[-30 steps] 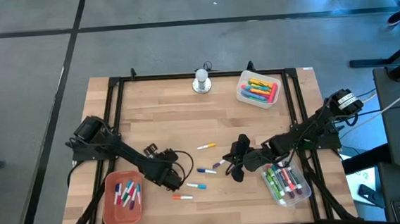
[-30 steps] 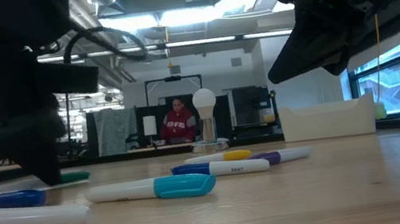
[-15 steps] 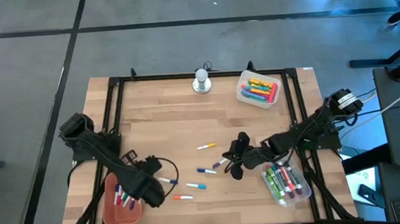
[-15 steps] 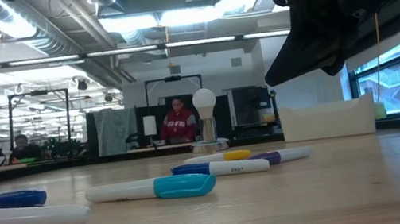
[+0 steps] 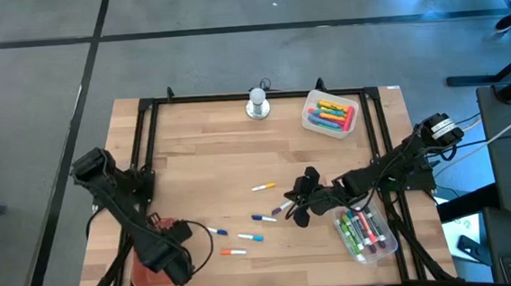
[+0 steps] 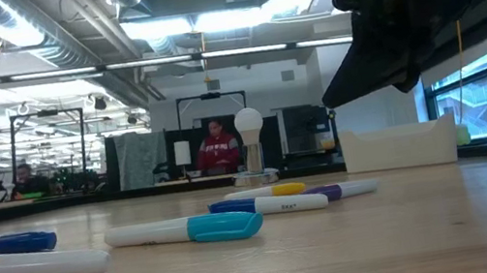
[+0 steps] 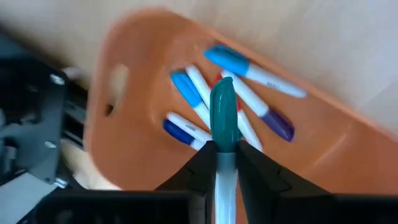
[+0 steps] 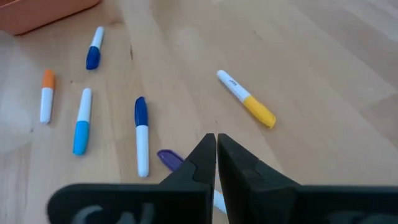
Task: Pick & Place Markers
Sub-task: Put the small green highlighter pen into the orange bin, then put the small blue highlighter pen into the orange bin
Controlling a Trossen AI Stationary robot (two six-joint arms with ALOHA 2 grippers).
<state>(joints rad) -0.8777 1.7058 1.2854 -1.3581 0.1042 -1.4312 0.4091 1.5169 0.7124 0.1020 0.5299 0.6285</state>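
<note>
Teal-capped marker (image 7: pixel 223 118) clamped in left gripper (image 7: pixel 221 152) fingers, wrist view only; right gripper (image 8: pixel 216 144) fingers together.

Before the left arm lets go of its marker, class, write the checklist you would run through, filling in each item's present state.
1. Left end effector over the orange bin: ok.
2. Teal-capped marker held between its fingers: ok.
3. Marker points down into the bin, above the markers already inside: ok.
4. Drop height above the bin floor: cannot tell.
5. Right end effector shut and empty, above the loose markers on the table, clear of the left arm: ok.
6. Loose markers left to collect, e.g. the yellow-capped marker: not ok, several remain.
</note>
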